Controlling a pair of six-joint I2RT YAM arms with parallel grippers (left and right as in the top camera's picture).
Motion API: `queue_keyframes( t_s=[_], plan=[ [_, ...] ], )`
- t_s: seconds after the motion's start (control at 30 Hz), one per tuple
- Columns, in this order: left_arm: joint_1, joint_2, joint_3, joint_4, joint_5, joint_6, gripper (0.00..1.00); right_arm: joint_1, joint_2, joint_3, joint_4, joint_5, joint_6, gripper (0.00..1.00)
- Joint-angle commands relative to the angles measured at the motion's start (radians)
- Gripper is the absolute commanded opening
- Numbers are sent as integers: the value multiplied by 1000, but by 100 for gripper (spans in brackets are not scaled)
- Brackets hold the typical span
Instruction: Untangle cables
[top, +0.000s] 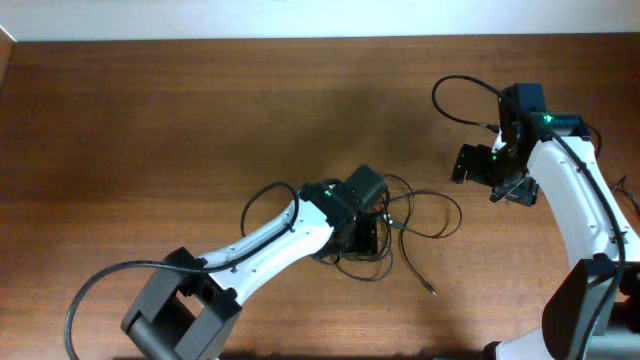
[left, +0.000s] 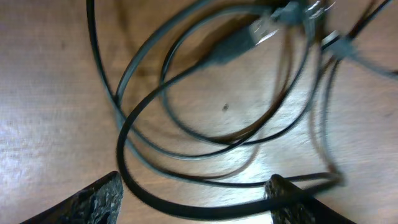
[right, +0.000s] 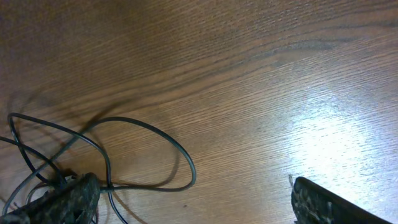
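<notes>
The cables (left: 227, 48) lie knotted on the surface (right: 249, 74), between the spread fingers of the open left end effector (left: 194, 183). The right end effector (right: 196, 183), also open, hovers apart. The left wrist view shows plugs.

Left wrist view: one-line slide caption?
Open left gripper poised over looping thin black cables with small plug ends on a brown wooden table.
</notes>
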Motion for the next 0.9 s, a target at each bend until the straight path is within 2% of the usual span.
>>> queue_keyframes(
  t_s=[0.0,0.07,0.1,0.23,0.4,0.53,0.67,0.7,0.73,0.77,0.83,0.87],
  plan=[
    [8,4,49,17,-90,-10,72,1,-14,-6,-1,16,8,98],
    [20,4,49,29,-158,-13,66,1,-14,-6,-1,16,8,99],
    [32,4,49,40,-168,-13,66,1,-14,-6,-1,17,8,99],
    [132,4,52,80,-142,-13,65,1,-14,-6,-1,17,8,99],
    [251,4,92,63,-145,-11,59,1,-14,-6,-1,17,8,99],
    [355,4,177,-26,-147,108,57,1,-14,-6,-1,17,8,98],
    [403,4,295,-209,-130,107,62,1,-14,-6,-1,17,8,99],
    [401,4,296,-211,-46,108,63,1,-14,-6,-1,17,8,99],
    [401,5,296,-222,9,108,69,1,-14,-6,-1,16,8,99],
    [401,5,296,-239,17,108,68,1,-14,-6,-1,17,8,99],
    [394,5,287,-266,16,108,61,1,-14,-6,-1,17,8,99],
    [372,6,273,-268,18,106,45,1,-14,-6,-1,17,8,99]
  ],
)
